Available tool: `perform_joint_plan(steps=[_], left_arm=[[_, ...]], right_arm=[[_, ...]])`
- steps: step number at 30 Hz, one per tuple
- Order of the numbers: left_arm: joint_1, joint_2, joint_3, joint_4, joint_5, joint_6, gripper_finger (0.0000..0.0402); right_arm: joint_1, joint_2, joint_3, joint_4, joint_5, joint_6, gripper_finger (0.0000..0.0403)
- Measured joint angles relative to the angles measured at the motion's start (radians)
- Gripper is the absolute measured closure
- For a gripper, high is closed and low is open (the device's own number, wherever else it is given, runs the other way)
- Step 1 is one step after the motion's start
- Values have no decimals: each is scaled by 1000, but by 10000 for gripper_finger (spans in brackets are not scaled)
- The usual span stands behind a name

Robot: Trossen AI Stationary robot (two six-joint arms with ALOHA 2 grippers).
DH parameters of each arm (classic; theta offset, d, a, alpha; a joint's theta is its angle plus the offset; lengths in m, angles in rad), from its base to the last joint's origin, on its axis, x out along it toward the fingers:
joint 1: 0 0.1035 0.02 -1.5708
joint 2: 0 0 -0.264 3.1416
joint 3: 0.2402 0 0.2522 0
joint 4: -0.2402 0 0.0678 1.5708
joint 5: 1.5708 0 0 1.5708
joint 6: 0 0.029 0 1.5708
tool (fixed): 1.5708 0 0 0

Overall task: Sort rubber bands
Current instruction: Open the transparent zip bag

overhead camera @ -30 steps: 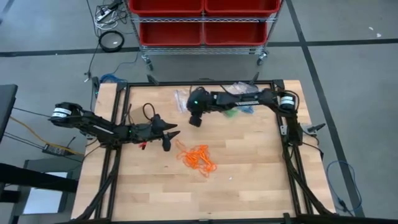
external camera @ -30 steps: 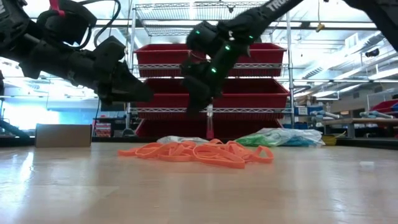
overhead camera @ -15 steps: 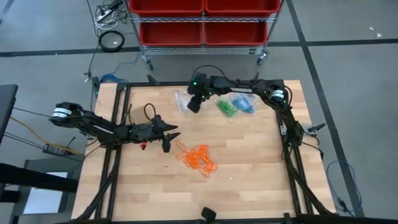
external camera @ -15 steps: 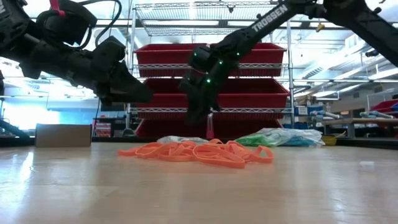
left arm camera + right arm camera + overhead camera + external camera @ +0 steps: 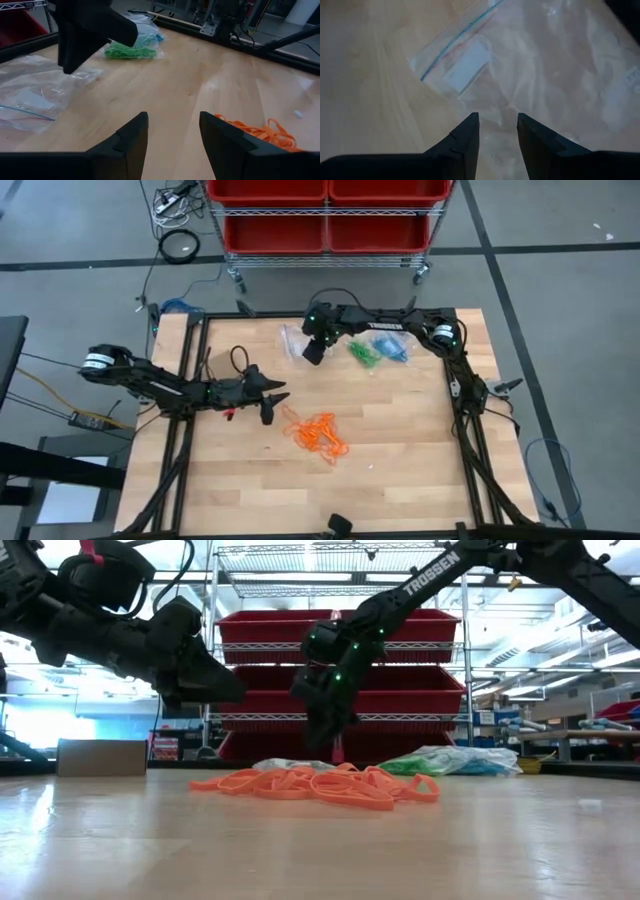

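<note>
Pale wood table [image 5: 400, 460] in a black frame; red bins on a wire rack [image 5: 326, 215] behind. Orange rubber bands [image 5: 318, 434] piled mid-table; green ones [image 5: 364, 354] bagged at the back. Left gripper [image 5: 277, 405] beside the pile, jaws apart, empty. Right gripper [image 5: 311, 354] over a clear bag [image 5: 465, 55], fingers parted, holding nothing.

Both arms are matte black and jointed, with a white band on each rear joint. The right arm [image 5: 440, 570] carries white "TROSSEN" lettering and small green lights near its wrist. The left arm [image 5: 180, 385] has looping black cable and what may be a small red fitting. Dark, wedge-shaped fingers [image 5: 131, 137] taper forward.
</note>
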Motion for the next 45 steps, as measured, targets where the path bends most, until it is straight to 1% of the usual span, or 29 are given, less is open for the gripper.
perform_joint_plan(steps=[3, 4, 8, 11, 13, 14, 16, 17, 20, 22, 24, 30, 32, 37, 42, 45], left_arm=[[-1, 0, 0, 8, 0, -2, 216], [-1, 0, 0, 13, 5, -2, 216], [-1, 0, 0, 22, 16, -3, 216], [-1, 0, 0, 23, 17, -3, 216], [-1, 0, 0, 26, 18, -3, 216], [-1, 0, 0, 26, 18, -3, 216], [-1, 0, 0, 30, 19, -3, 216], [-1, 0, 0, 29, 19, -3, 216], [-1, 0, 0, 29, 19, 3, 216], [-1, 0, 0, 24, 14, 19, 216], [-1, 0, 0, 12, -25, 37, 216], [4, 0, 0, -130, -217, 147, 216], [17, 0, 0, -155, -237, 182, 216], [61, 0, 27, -202, -223, 244, 216], [106, 0, 71, -255, -133, 289, 216], [136, 17, 80, -259, -57, 313, 216]], right_arm=[[0, 28, 0, -27, 4, 21, 280], [1, 34, -1, -36, 23, 22, 280], [4, 31, 1, -36, 30, 24, 281], [5, 30, 0, -64, 34, 32, 291], [4, 30, 0, -83, 54, 27, 311], [2, 30, 0, -96, 60, 22, 327], [-5, 34, 0, -130, 74, 8, 372], [-9, 36, 0, -137, 77, -3, 387], [-18, 37, 0, -183, 76, -22, 398], [-16, 37, 0, -215, 74, -63, 401], [-3, 36, 1, -253, 73, -105, 402], [48, 34, 2, -327, 57, -192, 403], [65, 31, 2, -350, 52, -218, 403], [99, 30, 2, -445, 51, -285, 403], [135, 21, -2, -552, 113, -321, 403], [164, -11, -4, -548, 127, -342, 403]])
